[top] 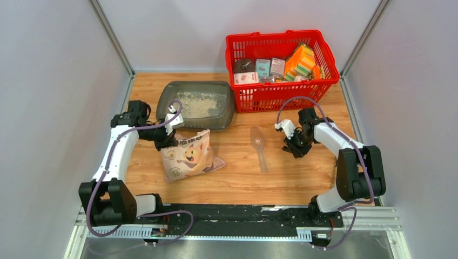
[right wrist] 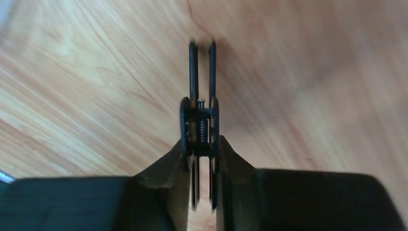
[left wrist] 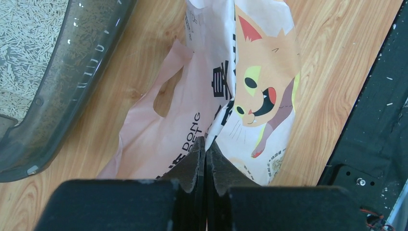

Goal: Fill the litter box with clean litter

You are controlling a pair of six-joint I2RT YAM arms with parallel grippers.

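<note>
While a scoop [top: 258, 145] lies mid-table, a basket [top: 281, 100] flanks the litter box [top: 216, 123].

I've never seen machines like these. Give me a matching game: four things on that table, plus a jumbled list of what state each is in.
Things:
1. litter box
2. red basket
3. scoop
4. litter bag

States:
A. lying flat, touched by nothing
B. pinched by the left claw
C. packed with boxes and packets
D. holding a layer of pale granules

Pairs: 1-D, 2-C, 3-A, 4-B.
</note>
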